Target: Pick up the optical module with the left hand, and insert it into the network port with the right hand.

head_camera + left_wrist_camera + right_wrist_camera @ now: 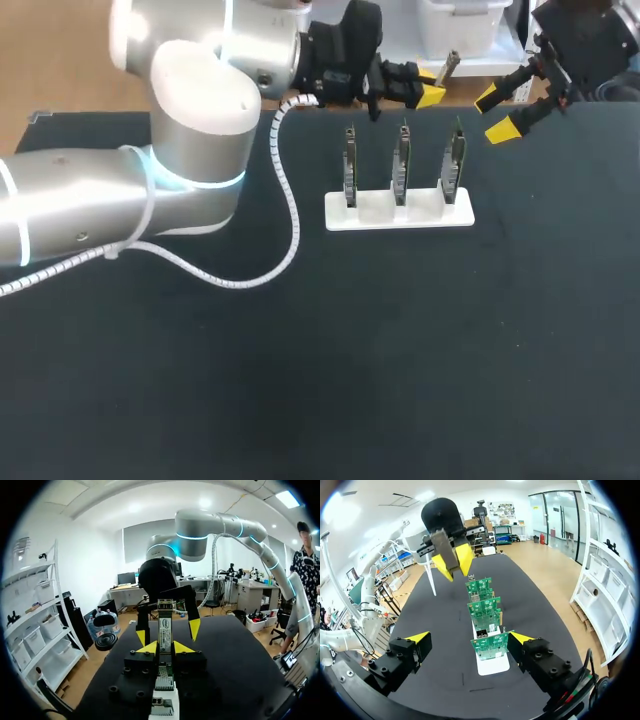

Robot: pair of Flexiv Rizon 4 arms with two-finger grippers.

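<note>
**Module's up, handover and insertion to come**
The left gripper (165, 648) is pinching the module (165, 627) between its fingers, held off the table near the far edge, behind the boards (401, 165). So the pick-up looks done. The right gripper (470, 638) faces it with fingers spread wide, holding nothing. That leaves the pass to the right, then plugging into a port on one of the three boards standing in the holder (400, 213).
</note>
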